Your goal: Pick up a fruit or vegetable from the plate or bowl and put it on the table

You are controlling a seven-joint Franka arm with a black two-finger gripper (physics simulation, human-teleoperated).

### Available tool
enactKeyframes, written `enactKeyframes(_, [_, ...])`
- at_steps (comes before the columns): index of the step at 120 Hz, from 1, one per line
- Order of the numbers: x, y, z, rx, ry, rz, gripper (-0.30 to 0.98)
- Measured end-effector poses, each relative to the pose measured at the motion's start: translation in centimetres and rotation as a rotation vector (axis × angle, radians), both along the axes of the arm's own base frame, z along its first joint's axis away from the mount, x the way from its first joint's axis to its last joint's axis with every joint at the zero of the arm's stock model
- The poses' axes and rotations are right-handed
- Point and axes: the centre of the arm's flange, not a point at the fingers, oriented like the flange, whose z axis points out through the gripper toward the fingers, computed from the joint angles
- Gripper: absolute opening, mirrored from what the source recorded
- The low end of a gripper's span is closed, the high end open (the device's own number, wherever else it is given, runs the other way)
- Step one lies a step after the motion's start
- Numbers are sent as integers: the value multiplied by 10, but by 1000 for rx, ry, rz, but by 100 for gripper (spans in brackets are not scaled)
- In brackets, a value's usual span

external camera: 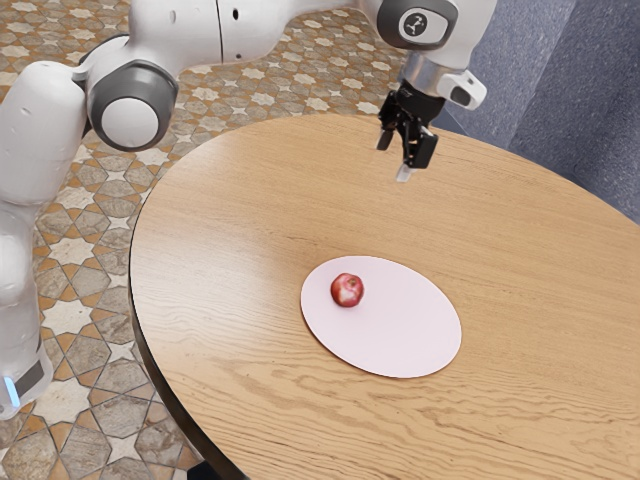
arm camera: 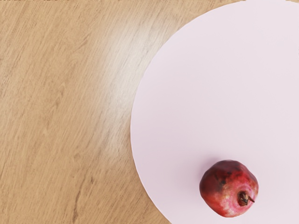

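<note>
One end effector (external camera: 394,157), fingers spread, above one table (external camera: 220,230). Below, well apart from it: one plate (external camera: 405,325), one red fruit (external camera: 347,290) on top.

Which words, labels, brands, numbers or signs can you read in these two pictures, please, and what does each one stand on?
Words, brand names, numbers: none that can be read.
Round emblem on the white arm, in the exterior view: a small dark mark, too small to make out.
Red fruit, pale pink plate and wooden table: no visible text or label.
</note>
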Motion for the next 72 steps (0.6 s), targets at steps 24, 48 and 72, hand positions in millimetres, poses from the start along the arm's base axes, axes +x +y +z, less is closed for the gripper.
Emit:
enactKeyframes(24, [1, 1, 1, 0, -10, 7, 69])
enactKeyframes(48, [-2, 0, 9, -50, -26, 21, 69])
enactKeyframes(72, [0, -27, -16, -67, 23, -2, 69])
